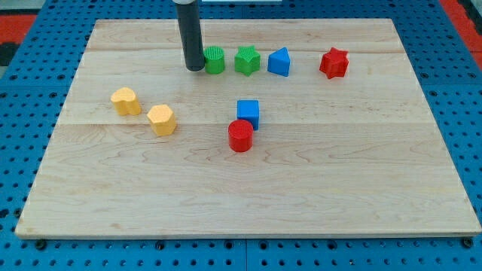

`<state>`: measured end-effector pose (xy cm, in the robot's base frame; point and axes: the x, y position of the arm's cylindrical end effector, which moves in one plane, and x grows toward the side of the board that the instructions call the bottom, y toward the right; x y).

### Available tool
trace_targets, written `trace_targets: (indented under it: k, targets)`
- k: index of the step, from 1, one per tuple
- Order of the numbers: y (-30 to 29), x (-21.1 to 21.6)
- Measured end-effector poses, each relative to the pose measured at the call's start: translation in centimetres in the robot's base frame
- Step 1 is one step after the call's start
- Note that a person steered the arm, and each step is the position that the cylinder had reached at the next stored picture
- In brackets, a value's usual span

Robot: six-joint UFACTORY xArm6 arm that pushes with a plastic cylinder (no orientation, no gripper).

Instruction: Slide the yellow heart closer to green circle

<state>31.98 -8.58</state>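
The yellow heart [126,101] lies at the view's left on the wooden board. The green circle [215,60] stands near the view's top, left of centre. My tip [194,68] rests on the board just left of the green circle, close to it or touching it; I cannot tell which. The tip is up and to the right of the yellow heart, well apart from it.
A yellow hexagon [162,120] lies just right of the heart. A green star [246,60], a blue triangle-like block [279,62] and a red star [334,63] line up right of the green circle. A blue cube [248,113] touches a red cylinder [240,136] mid-board.
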Motion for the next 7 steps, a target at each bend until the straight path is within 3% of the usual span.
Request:
trace_targets:
  k: [1, 3, 5, 6, 7]
  targets:
    - [-4.1, 2.7]
    - [-6.6, 10.8]
    - [-14.4, 11.5]
    - [-10.2, 11.1]
    - [-6.7, 7.9]
